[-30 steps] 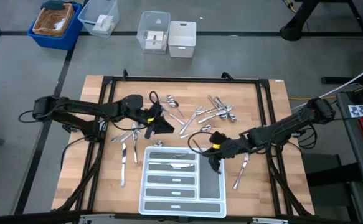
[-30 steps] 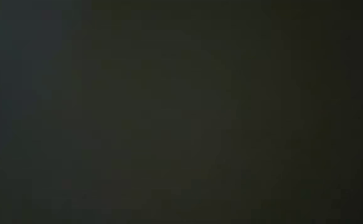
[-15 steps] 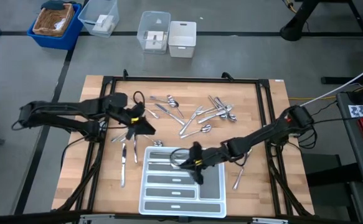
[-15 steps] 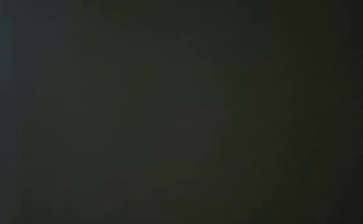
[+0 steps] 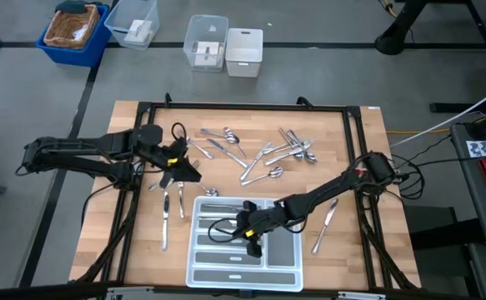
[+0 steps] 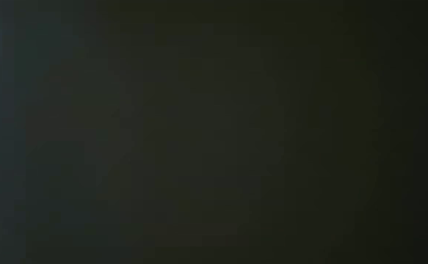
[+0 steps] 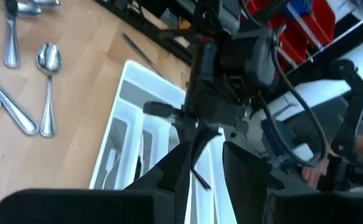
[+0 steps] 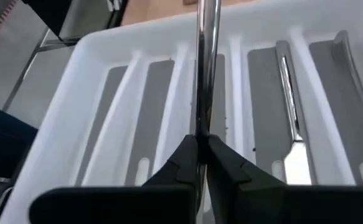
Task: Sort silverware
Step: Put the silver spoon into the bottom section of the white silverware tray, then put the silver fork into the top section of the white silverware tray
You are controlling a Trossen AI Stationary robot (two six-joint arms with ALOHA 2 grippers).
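The white tray (image 5: 199,268) stands at the table's near middle, with a knife (image 8: 289,106) lying in one compartment. My right gripper (image 5: 252,240) hangs over the tray's middle, shut on a slim shiny piece of silverware (image 8: 205,62). Loose silverware (image 5: 268,154) lies scattered on the wood beyond the tray, and a few more pieces (image 5: 172,204) lie to the tray's left. My left gripper (image 5: 187,172) hovers open to the tray's far left, with nothing between its fingers (image 7: 169,177). The low view is dark. My right gripper pinches the piece's slim shaft (image 8: 201,127) between its two fingers (image 8: 184,158). The shaft runs on forward past the fingertips, in line with the fingers. They slant down from the table's right side. The piece hangs clear above the tray's dividers; which kind it is I cannot tell.
A black frame (image 5: 243,107) runs round the tabletop. One piece (image 5: 323,225) lies right of the tray under my right arm. Beyond the far edge stand a blue bin (image 5: 76,32), clear containers (image 5: 206,42) and a white box (image 5: 244,52).
My right gripper has travelled from the tray's right side toward the table's left and near edge, sinking over the tray's middle and rolling, with the piece still in its fingers. My left gripper has drawn back toward the table's left edge.
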